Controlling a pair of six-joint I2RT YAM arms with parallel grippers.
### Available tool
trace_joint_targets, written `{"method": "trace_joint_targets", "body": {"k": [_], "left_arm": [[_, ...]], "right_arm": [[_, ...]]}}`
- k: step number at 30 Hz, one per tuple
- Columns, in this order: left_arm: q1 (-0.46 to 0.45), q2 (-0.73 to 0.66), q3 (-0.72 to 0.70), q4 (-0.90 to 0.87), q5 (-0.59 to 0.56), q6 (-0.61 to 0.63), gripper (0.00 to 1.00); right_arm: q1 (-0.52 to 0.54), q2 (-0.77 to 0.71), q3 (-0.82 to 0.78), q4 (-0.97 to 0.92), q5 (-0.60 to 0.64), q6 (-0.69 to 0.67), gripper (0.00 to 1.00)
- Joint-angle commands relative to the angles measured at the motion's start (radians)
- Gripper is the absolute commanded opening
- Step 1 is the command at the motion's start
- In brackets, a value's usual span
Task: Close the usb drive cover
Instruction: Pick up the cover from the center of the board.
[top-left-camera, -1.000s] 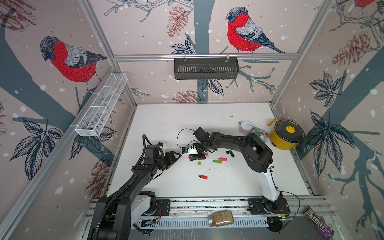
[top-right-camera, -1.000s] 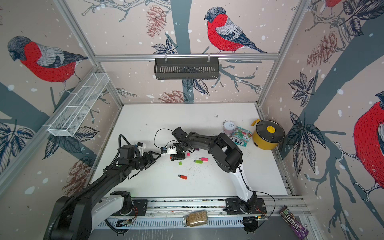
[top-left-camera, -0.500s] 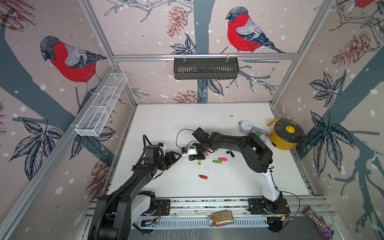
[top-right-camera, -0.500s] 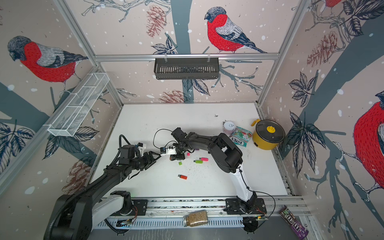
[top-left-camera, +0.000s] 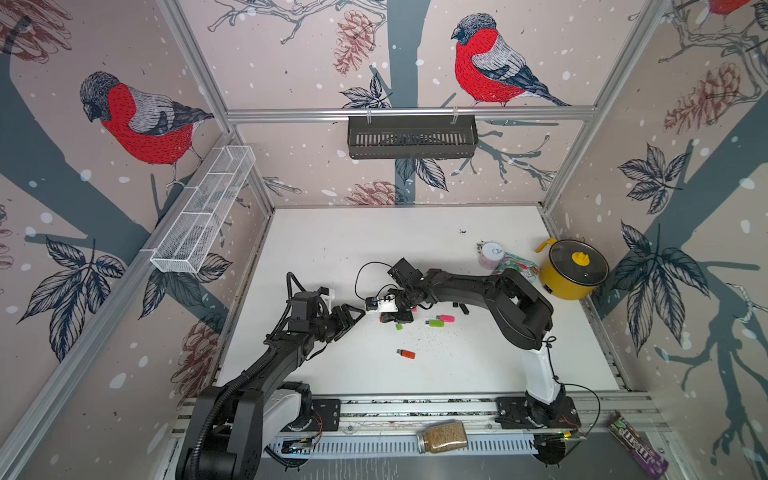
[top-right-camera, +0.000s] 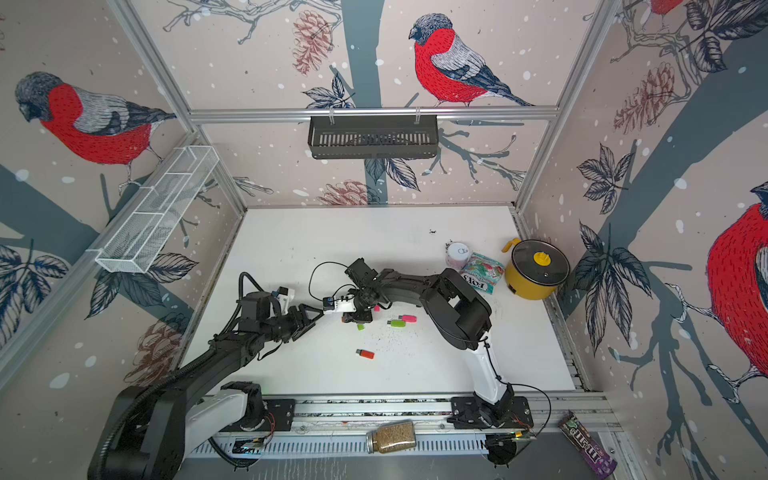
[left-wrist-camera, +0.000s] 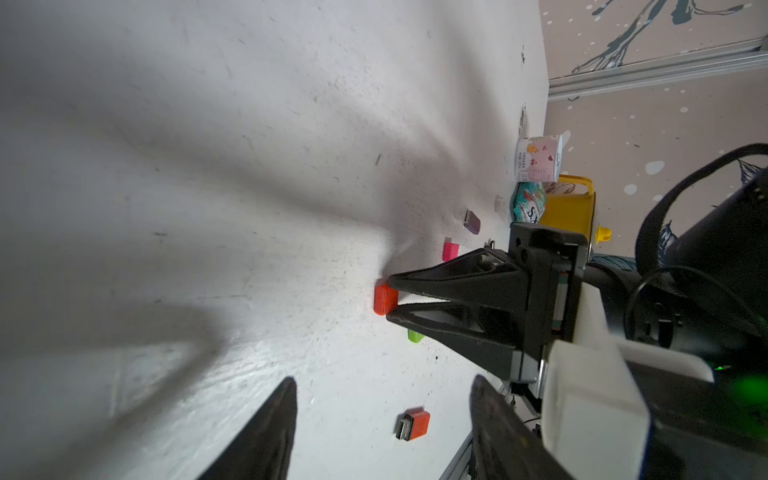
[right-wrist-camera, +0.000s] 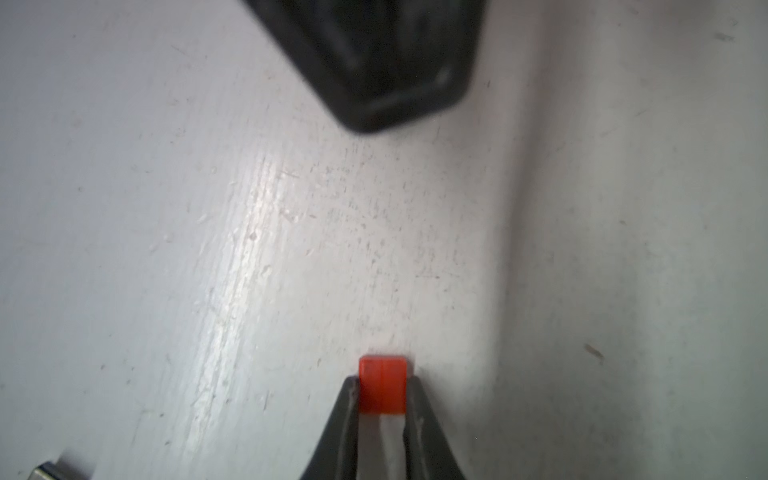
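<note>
Orange-red plastic marks both halves of this job. The small orange-red plastic cap sits on the white tabletop just left of centre in both top views. The right gripper is clamped on it, with its two black fingers pressed flat against opposite sides and the cap's end poking out past the tips. The matching orange-red USB drive with its bare metal plug lies alone lower in the frame, below and slightly right of the cap and well apart from it. The left gripper hovers just left of the right one in the top views, claw apart and holding nothing.

The step in hand looks like securing the cap before carrying it to the drive. A short, straight lift should keep so small a piece from dragging on the table and twisting in the pinch. Which end of the cap is its open mouth cannot be told from these views, so that needs settling before any push.

In a top view the plug points toward the left of the frame. The cap should therefore come in from that side, in line with the drive's long axis and level with the plug. The drive looks light and loose and would probably skate away under pressure. The free left claw would do best bracing its body or backing its rear end.

A loose little green plastic cap lies near the path and is worth steering around.
</note>
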Motion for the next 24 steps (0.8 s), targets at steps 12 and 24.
{"method": "trace_joint_targets", "body": {"k": [12,24], "left_arm": [[-0.012,0.099,-0.052,0.265,0.114,-0.097,0.61],[-0.02,0.212,-0.063,0.382,0.157,-0.145,0.54]], "right_arm": [[-0.006,-0.066,-0.082,0.163,-0.125,0.112,0.19],[-0.005,-0.063,-0.076,0.177,-0.169,0.114,0.2]]}}
